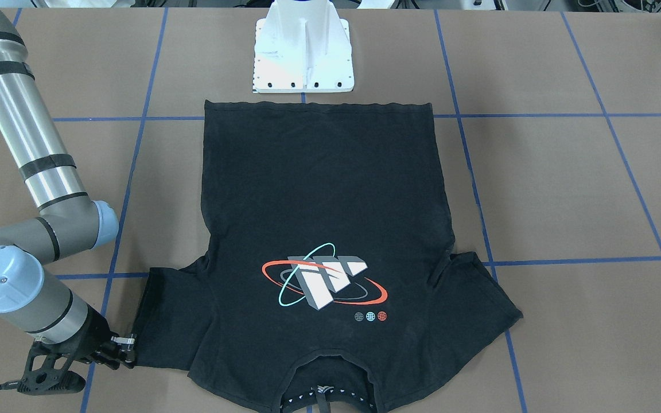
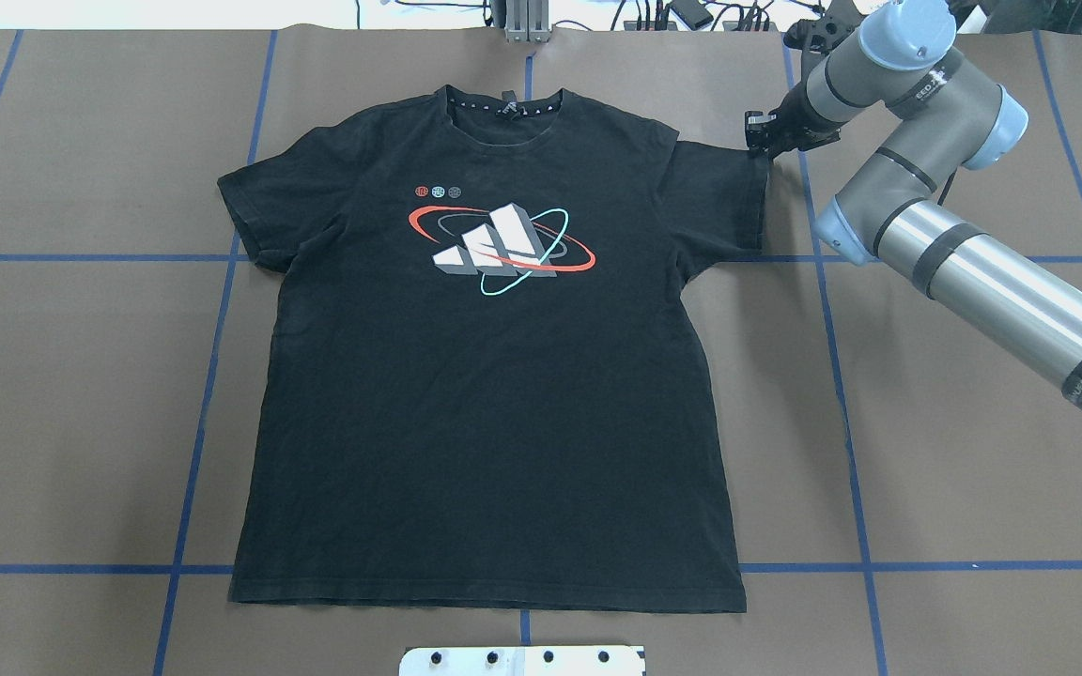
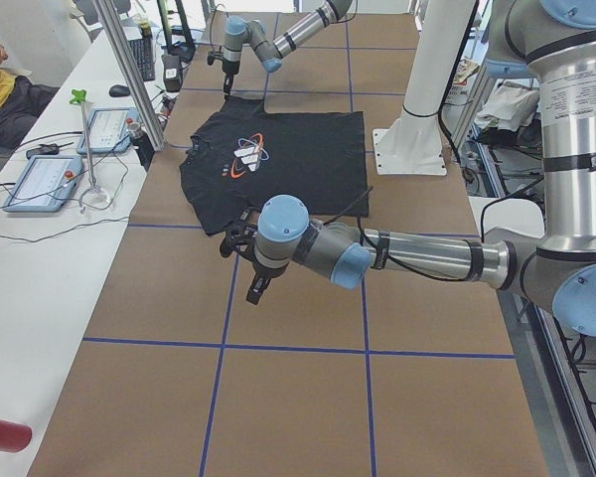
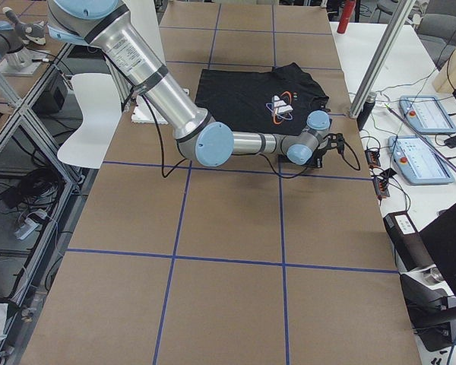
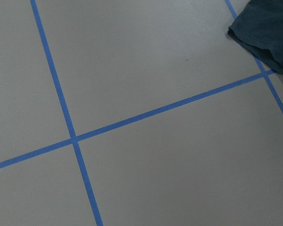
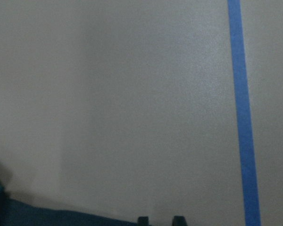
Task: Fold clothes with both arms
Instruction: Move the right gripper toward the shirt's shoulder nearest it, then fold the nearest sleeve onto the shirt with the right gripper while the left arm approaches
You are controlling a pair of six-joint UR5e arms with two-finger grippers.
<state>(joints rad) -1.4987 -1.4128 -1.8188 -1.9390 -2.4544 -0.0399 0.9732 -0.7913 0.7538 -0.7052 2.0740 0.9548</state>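
Facing the robot, the black T-shirt lies flat, print up, in the middle of the brown table, with its hem at 12 o'clock by the white pedestal and its collar at 6 o'clock. The right arm enters from 10 o'clock, and the right gripper sits low at 8 o'clock, against the outer edge of a sleeve. From overhead the collar points to 12 o'clock, both sleeves are spread, and the same gripper meets the sleeve edge at 2 o'clock. From the table's left end, the near left arm reaches across at mid-height, and the left gripper hangs above the table at the shirt's 6 o'clock edge; I cannot tell how its jaws stand. From the right end, the near arm's wrist is at the shirt's 5 o'clock corner. The left wrist camera shows bare table crossed by blue tape, with 1 sleeve tip at 2 o'clock. The right wrist camera shows 2 fingertips at 6 o'clock, standing apart with bare table between them and dark fabric at 7 o'clock.
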